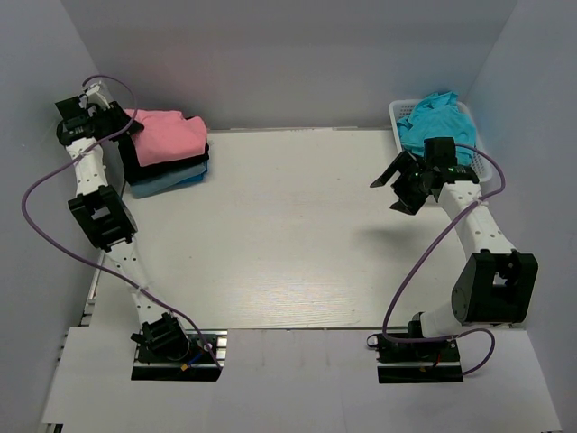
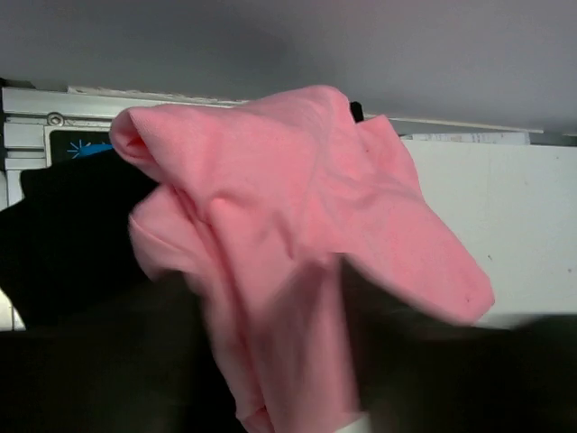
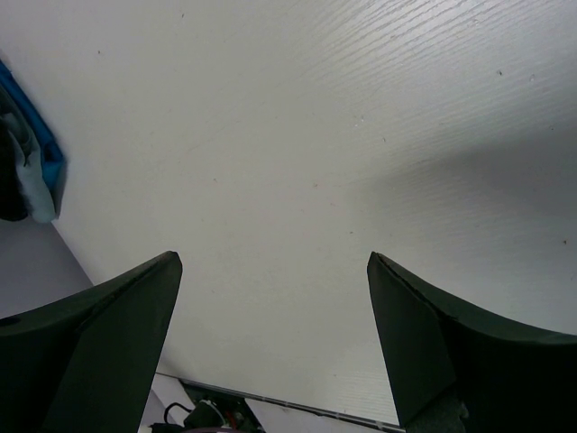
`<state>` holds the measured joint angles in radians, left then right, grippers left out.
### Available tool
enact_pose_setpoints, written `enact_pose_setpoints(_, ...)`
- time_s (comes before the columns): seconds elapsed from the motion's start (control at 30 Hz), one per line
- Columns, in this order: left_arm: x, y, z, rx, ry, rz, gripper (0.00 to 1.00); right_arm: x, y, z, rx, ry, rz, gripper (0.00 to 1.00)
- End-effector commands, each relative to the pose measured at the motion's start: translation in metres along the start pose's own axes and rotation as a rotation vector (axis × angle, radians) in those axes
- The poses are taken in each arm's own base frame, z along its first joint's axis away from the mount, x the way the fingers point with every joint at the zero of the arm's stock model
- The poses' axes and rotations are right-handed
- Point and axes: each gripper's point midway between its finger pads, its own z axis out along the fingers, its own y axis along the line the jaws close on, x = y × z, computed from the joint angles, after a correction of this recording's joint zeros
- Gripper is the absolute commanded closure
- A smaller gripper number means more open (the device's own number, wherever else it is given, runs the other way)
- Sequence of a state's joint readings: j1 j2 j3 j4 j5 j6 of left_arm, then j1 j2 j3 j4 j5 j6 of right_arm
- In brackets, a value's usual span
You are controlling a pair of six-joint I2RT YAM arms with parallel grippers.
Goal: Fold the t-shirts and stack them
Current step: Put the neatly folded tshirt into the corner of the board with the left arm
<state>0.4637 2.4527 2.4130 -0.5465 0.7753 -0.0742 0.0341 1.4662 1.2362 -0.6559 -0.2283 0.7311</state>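
Note:
A salmon-pink t-shirt (image 1: 167,133) lies folded on top of a stack at the table's back left, over a black t-shirt (image 1: 135,167) and a light blue one (image 1: 171,183). My left gripper (image 1: 133,126) is at the stack's left edge. In the left wrist view the pink t-shirt (image 2: 297,207) drapes between its blurred dark fingers (image 2: 406,361), which stand part way apart; whether they still pinch the cloth does not show. A teal t-shirt (image 1: 433,122) is bunched in the white basket (image 1: 484,162). My right gripper (image 1: 389,194) hovers open over bare table (image 3: 275,262), holding nothing.
The white basket stands at the back right corner against the wall. Grey walls close in the table on the left, back and right. A purple cable loops beside each arm. A blue cloth edge (image 3: 41,171) shows at the left of the right wrist view.

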Motion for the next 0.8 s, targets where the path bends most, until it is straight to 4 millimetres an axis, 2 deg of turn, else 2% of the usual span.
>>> enact_pose_setpoints(0.0, -0.003, 0.008, -0.004, -0.017, -0.017, 0.01, 0.01, -0.007, 0.013, -0.006, -0.032, -0.011, -0.009, 0.1)
enact_pose_setpoints(0.13, -0.007, 0.021, -0.007, -0.119, -0.027, -0.034, 0.0, -0.007, 0.015, -0.005, -0.04, -0.011, -0.011, 0.1)
enact_pose_setpoints(0.23, -0.013, 0.018, -0.015, -0.146, -0.034, -0.04, 0.0, -0.008, 0.017, -0.006, -0.055, -0.014, -0.011, 0.1)
enact_pose_setpoints(0.27, -0.022, 0.015, -0.022, -0.165, -0.049, -0.029, 0.0, -0.007, 0.019, -0.005, -0.06, -0.01, -0.012, 0.1)
enact_pose_setpoints(0.4, -0.034, 0.019, -0.035, -0.325, -0.07, -0.033, 0.0, -0.006, 0.019, -0.005, -0.069, -0.011, -0.025, 0.1)
enact_pose_setpoints(0.47, -0.047, 0.009, -0.043, -0.356, -0.096, -0.04, 0.0, -0.005, 0.018, -0.006, -0.068, -0.008, -0.041, 0.1)
enact_pose_setpoints(0.5, -0.043, 0.01, -0.047, -0.382, -0.085, -0.06, 0.0, -0.004, 0.017, -0.006, -0.067, -0.005, -0.056, 0.1)
enact_pose_setpoints(0.57, -0.043, -0.005, -0.055, -0.407, -0.075, -0.056, 0.0, -0.003, 0.014, -0.006, -0.059, -0.011, -0.06, 0.1)
enact_pose_setpoints(0.6, -0.043, -0.003, -0.062, -0.446, -0.075, -0.06, 0.0, -0.002, 0.013, -0.006, -0.059, -0.009, -0.072, 0.1)
enact_pose_setpoints(0.63, -0.036, -0.012, -0.059, -0.436, -0.054, -0.062, 0.0, -0.001, 0.011, -0.006, -0.061, -0.006, -0.074, 0.1)
enact_pose_setpoints(0.67, -0.044, -0.027, -0.062, -0.422, -0.067, -0.046, 0.0, 0.0, 0.012, -0.006, -0.066, -0.003, -0.083, 0.1)
enact_pose_setpoints(0.7, -0.048, -0.03, -0.069, -0.432, -0.073, -0.034, 0.0, 0.003, 0.011, -0.005, -0.067, 0.004, -0.089, 0.1)
enact_pose_setpoints(0.73, -0.047, -0.039, -0.067, -0.428, -0.07, -0.027, 0.0, 0.004, 0.008, -0.004, -0.065, 0.014, -0.092, 0.1)
enact_pose_setpoints(0.77, -0.051, -0.054, -0.068, -0.404, -0.077, -0.013, 0.0, 0.006, 0.008, -0.004, -0.064, 0.015, -0.1, 0.1)
